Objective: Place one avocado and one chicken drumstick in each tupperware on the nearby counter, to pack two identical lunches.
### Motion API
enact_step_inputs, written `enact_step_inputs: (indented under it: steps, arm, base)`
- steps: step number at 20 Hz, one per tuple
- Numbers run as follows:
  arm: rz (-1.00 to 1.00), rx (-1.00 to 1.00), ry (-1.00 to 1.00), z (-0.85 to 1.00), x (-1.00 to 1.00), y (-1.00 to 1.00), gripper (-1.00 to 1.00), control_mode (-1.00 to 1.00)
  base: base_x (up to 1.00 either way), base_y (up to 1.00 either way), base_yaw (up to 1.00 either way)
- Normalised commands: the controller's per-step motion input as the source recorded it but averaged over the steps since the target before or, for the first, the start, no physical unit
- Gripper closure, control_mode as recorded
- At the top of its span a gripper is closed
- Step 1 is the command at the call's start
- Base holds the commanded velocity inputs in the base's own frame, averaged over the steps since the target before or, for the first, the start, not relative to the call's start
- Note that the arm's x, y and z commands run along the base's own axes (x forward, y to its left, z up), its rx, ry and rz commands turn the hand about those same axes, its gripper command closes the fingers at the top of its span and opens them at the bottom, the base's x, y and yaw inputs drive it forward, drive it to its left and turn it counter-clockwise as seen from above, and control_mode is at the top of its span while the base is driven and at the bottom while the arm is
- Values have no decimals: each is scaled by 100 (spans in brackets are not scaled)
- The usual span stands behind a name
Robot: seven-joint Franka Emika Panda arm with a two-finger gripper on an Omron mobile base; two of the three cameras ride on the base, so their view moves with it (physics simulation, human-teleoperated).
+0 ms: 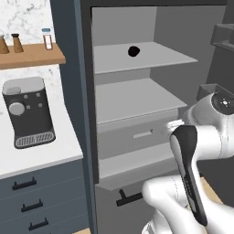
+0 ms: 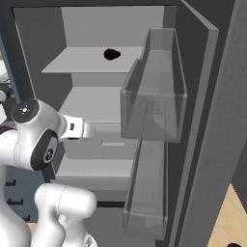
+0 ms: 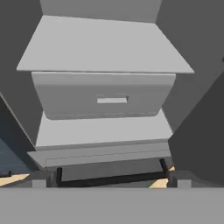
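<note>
A small dark rounded avocado (image 1: pixel 133 51) (image 2: pixel 111 54) lies on the upper shelf of the open fridge. My gripper (image 3: pixel 111 183) is open and holds nothing; its fingertips (image 3: pixel 39 183) stand wide apart. It points at the fridge's middle shelf and drawer, well below the avocado. In the right base view, my hand (image 2: pixel 82 129) reaches toward the fridge at drawer height. The white counter (image 1: pixel 41 155) runs left of the fridge above slate-blue drawers. The chicken drumstick and the tupperware are out of view.
The fridge door stands open on the right with clear bins (image 2: pixel 154 96). A grey fridge drawer (image 3: pixel 105 94) sits under the middle shelf, with a black bar handle (image 3: pixel 109 178) lower down. A coffee machine (image 1: pixel 28 112) stands on the counter under a wooden shelf (image 1: pixel 32 55).
</note>
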Motion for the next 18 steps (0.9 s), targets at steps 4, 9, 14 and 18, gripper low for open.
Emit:
enact_step_inputs:
  steps: [4, 9, 14, 18]
  arm:
    - [-5, 10, -2, 77, 18, 0, -100, -100]
    - [-9, 6, 0, 69, 23, 5, -100, -100]
    - [-11, 14, -2, 46, 38, 0, -100, -100]
    - [-6, 18, -11, 22, 45, 0, -100, -100]
  base:
    - [0, 0, 0]
    - [0, 0, 0]
    - [0, 0, 0]
    - [0, 0, 0]
